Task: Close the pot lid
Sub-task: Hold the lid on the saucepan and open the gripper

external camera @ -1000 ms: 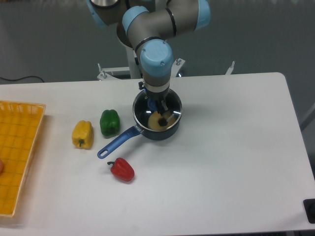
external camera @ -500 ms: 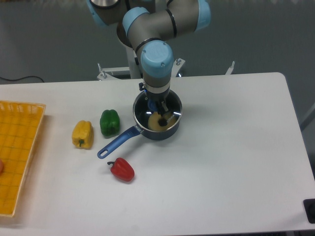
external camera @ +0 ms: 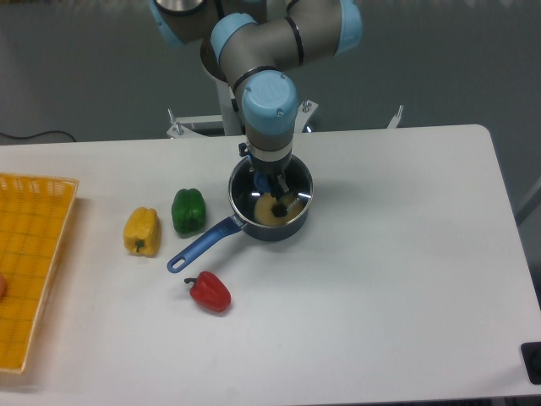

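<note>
While the end effector [external camera: 272, 188] hangs over the pot [external camera: 270, 203], apparently pinching the lid's [external camera: 283, 190] knob, you centre rim on rim before release; grip unconfirmed.

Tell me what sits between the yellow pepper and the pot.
In the fixed camera view, the green pepper stands between the yellow pepper and the pot, close to the pot's left wall.

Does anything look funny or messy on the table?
Nothing is spilled or broken. The pot sits upright with the end effector right over it, hiding the lid's knob. The three peppers lie loose beside its handle, and the yellow basket runs off the left edge.
</note>
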